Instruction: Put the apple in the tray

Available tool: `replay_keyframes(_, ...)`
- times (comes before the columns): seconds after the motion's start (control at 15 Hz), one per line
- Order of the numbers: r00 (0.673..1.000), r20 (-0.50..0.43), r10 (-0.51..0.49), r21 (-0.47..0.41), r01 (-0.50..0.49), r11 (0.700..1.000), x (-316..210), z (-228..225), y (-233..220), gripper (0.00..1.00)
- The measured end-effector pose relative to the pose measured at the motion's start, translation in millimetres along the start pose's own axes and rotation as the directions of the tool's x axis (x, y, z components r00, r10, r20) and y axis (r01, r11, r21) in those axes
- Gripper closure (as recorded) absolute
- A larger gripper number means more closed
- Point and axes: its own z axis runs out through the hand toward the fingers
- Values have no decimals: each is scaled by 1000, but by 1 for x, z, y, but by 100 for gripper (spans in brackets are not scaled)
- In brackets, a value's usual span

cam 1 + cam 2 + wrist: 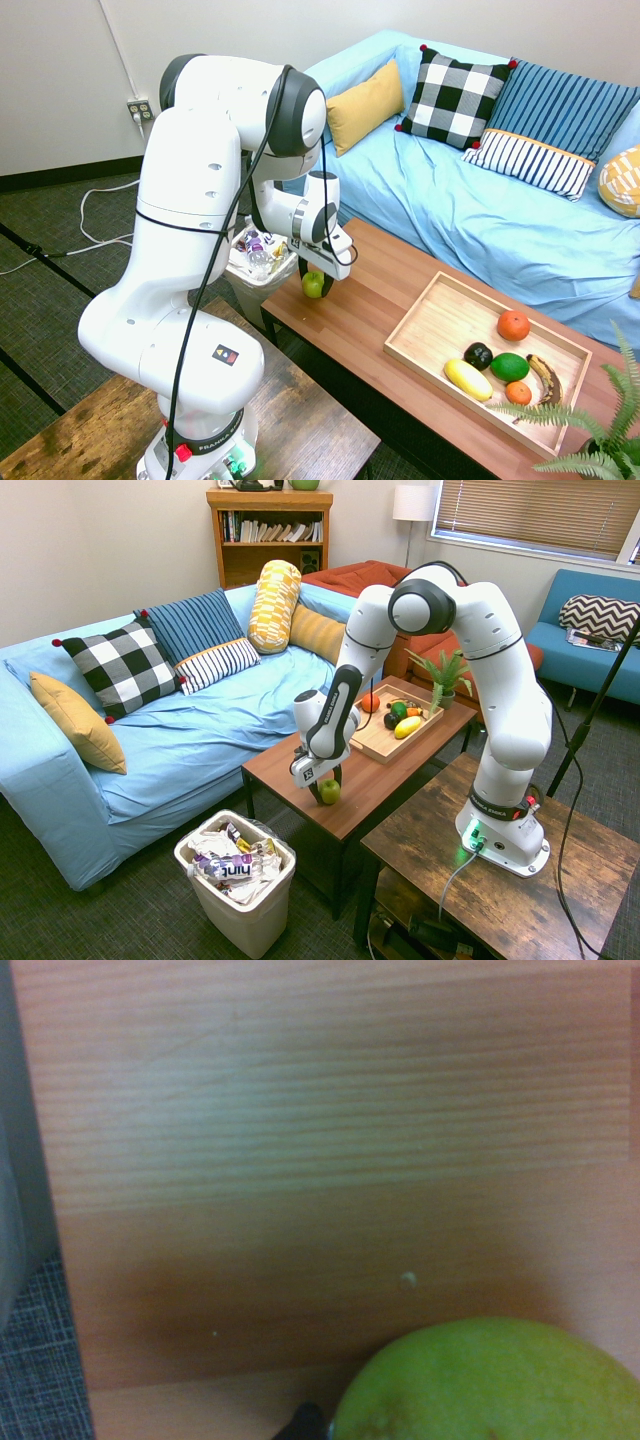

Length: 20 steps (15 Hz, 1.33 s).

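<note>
The small yellow-green apple (313, 285) (329, 791) rests on the wooden coffee table's end nearest the bin. It fills the bottom right of the wrist view (490, 1380). My gripper (314, 291) (328, 786) points down over it with a dark finger on either side, shut on the apple. The light-wood tray (430, 315) (372, 742) lies at the table's other end, well away from the gripper.
The tray holds several fruits, among them an orange (513, 324), a dark green fruit (509, 366) and a yellow one (467, 379). A potted fern (600, 420) stands beyond the tray. A full waste bin (238, 878) sits below the table end, and a blue sofa (470, 210) runs alongside.
</note>
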Motion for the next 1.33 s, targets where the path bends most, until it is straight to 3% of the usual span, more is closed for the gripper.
replay_keyframes(0.2, 999, -21, 25, 27, -25, 999, 26, -40, 4, 100)
replay_keyframes(0.6, 984, -75, 159, 106, -151, 983, 137, -137, 44, 100)
replay_keyframes(1.0, 969, -72, 235, 131, -224, 966, 241, -153, 102, 100)
replay_keyframes(1.33, 970, -40, 238, 135, -231, 964, 296, -123, 107, 100)
